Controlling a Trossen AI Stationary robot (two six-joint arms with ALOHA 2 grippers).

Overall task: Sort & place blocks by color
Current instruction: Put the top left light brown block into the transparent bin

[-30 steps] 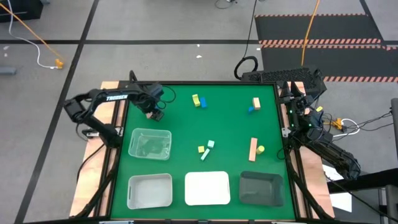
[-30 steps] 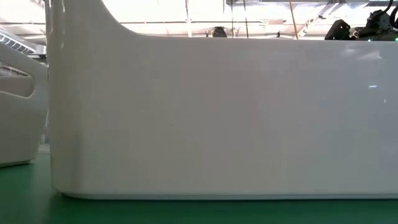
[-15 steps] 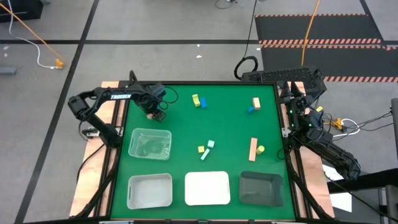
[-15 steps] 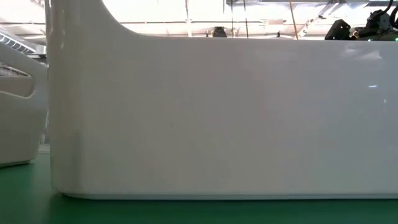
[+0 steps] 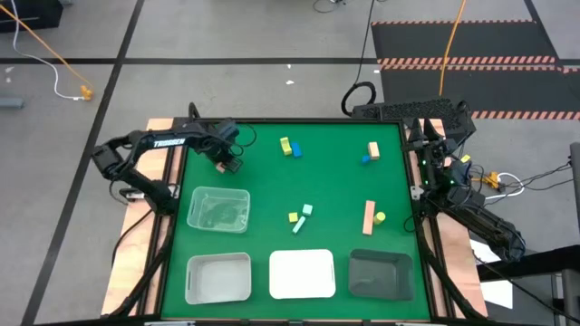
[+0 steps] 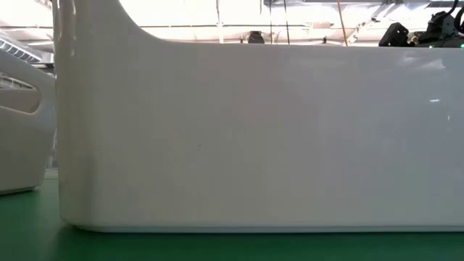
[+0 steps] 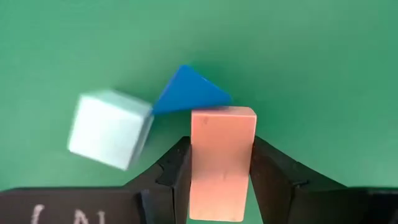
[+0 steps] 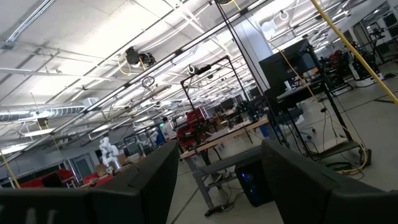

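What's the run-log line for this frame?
left gripper: shut on salmon block | beside: blue block, mint cube | right gripper: parked, open

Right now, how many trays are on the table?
4. In the high view, a clear tray sits on the table's left side; below it, in a row along the bottom edge, are a pale tray, a white tray and a dark tray. None appears hidden.
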